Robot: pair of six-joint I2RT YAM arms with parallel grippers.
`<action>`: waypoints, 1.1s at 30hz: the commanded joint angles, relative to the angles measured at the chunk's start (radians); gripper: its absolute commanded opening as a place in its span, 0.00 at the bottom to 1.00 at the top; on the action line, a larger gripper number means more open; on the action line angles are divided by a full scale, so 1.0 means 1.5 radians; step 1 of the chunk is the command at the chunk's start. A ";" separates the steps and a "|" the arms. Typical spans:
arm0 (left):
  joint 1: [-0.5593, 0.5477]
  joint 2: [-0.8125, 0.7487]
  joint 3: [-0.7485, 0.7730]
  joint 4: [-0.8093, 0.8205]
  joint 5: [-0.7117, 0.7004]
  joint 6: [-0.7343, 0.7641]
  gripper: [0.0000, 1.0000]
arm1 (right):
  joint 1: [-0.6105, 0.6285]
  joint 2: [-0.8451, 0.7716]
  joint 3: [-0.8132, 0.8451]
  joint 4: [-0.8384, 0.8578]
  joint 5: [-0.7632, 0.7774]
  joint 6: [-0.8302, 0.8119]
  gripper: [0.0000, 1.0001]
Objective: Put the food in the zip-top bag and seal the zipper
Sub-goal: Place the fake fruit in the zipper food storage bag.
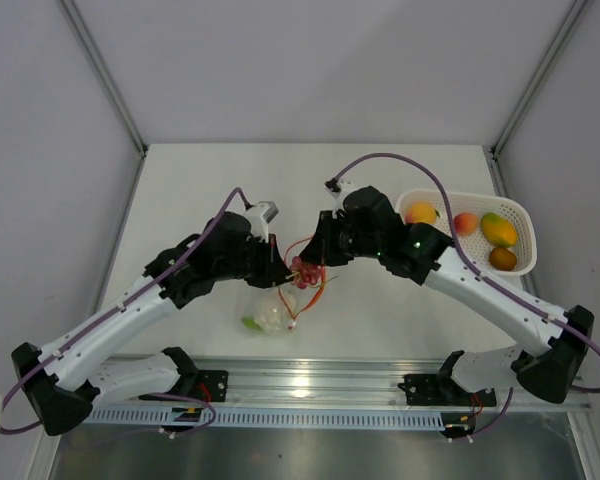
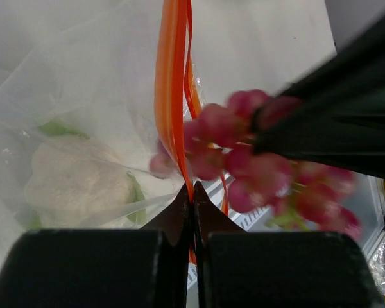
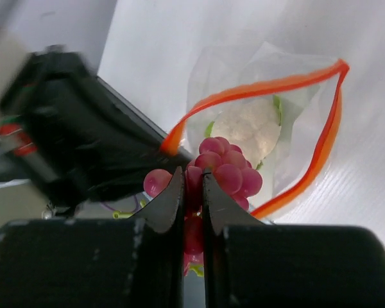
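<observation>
The clear zip-top bag (image 1: 272,312) lies at the table's near middle with a whitish cauliflower (image 3: 247,127) inside, also seen in the left wrist view (image 2: 77,183). My left gripper (image 2: 192,192) is shut on the red-orange zipper strip (image 2: 171,83) and holds the bag mouth (image 3: 269,90) open. My right gripper (image 3: 192,176) is shut on a bunch of red grapes (image 3: 221,167) at the bag's mouth; the grapes also show from above (image 1: 307,272) and in the left wrist view (image 2: 244,167).
A white perforated basket (image 1: 525,262) at the right holds an orange fruit (image 1: 420,212), a red one (image 1: 465,222), a yellow-green mango (image 1: 498,230) and a brown one (image 1: 502,258). A metal rail (image 1: 310,385) runs along the near edge.
</observation>
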 commanded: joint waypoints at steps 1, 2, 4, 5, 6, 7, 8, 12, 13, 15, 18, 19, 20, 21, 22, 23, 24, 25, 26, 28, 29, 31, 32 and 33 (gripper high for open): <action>0.004 -0.057 0.012 0.033 0.034 -0.011 0.01 | 0.006 0.032 -0.004 0.062 0.013 0.008 0.01; 0.004 -0.064 0.012 0.031 0.035 -0.011 0.01 | 0.005 0.046 -0.005 0.063 0.023 0.007 0.05; 0.004 -0.077 0.014 0.020 0.034 -0.012 0.01 | 0.005 0.062 -0.004 0.062 0.028 0.000 0.29; 0.004 -0.087 0.015 0.018 0.033 -0.012 0.00 | 0.006 0.077 -0.004 0.065 0.025 -0.006 0.44; 0.004 -0.091 0.014 0.015 0.031 -0.012 0.00 | 0.005 0.084 -0.003 0.067 0.016 -0.009 0.57; 0.004 -0.093 0.010 0.013 0.031 -0.011 0.01 | 0.006 0.090 -0.001 0.063 0.012 -0.012 0.77; 0.004 -0.095 0.009 0.013 0.031 -0.011 0.01 | 0.007 0.099 0.004 0.057 0.012 -0.017 0.83; 0.004 -0.104 -0.012 0.016 0.020 -0.017 0.01 | 0.009 0.081 0.018 0.022 0.040 -0.025 0.91; 0.004 -0.106 -0.015 0.020 0.019 -0.018 0.01 | 0.008 0.071 0.019 0.014 0.050 -0.027 0.91; 0.004 -0.106 -0.023 0.026 0.021 -0.018 0.01 | 0.000 0.037 0.032 -0.017 0.092 -0.036 0.90; 0.004 -0.098 -0.023 0.030 0.029 -0.016 0.00 | -0.033 -0.012 0.048 -0.066 0.179 -0.048 0.86; 0.004 -0.097 -0.025 0.037 0.031 -0.015 0.01 | -0.052 -0.022 0.050 -0.080 0.191 -0.047 0.84; 0.005 -0.094 -0.025 0.039 0.032 -0.014 0.01 | -0.076 -0.032 0.049 -0.098 0.188 -0.051 0.82; 0.004 -0.093 -0.024 0.039 0.033 -0.010 0.00 | -0.136 -0.048 0.047 -0.104 0.181 -0.053 0.82; 0.004 -0.092 -0.022 0.039 0.033 -0.007 0.00 | -0.169 -0.055 0.036 -0.109 0.163 -0.057 0.82; 0.005 -0.092 -0.015 0.039 0.032 0.002 0.01 | -0.200 -0.060 0.030 -0.114 0.158 -0.061 0.81; 0.004 -0.088 -0.014 0.037 0.031 0.006 0.00 | -0.256 -0.068 0.023 -0.113 0.156 -0.074 0.81; 0.004 -0.086 -0.011 0.034 0.029 0.010 0.01 | -0.280 -0.068 0.008 -0.110 0.157 -0.082 0.81; 0.004 -0.084 -0.002 0.029 0.028 0.020 0.01 | -0.307 -0.067 0.001 -0.105 0.157 -0.096 0.83; 0.005 -0.077 0.003 0.024 0.030 0.028 0.01 | -0.376 -0.049 -0.019 -0.097 0.151 -0.109 0.87; 0.004 -0.075 0.008 0.024 0.033 0.034 0.01 | -0.396 -0.040 -0.024 -0.091 0.153 -0.111 0.94; 0.004 -0.070 0.011 0.023 0.034 0.039 0.01 | -0.451 -0.007 -0.037 -0.079 0.146 -0.119 0.96; 0.004 -0.069 0.012 0.024 0.040 0.043 0.01 | -0.466 0.004 -0.049 -0.063 0.140 -0.120 0.97; 0.004 -0.068 0.015 0.025 0.042 0.044 0.00 | -0.479 0.014 -0.057 -0.054 0.135 -0.121 0.97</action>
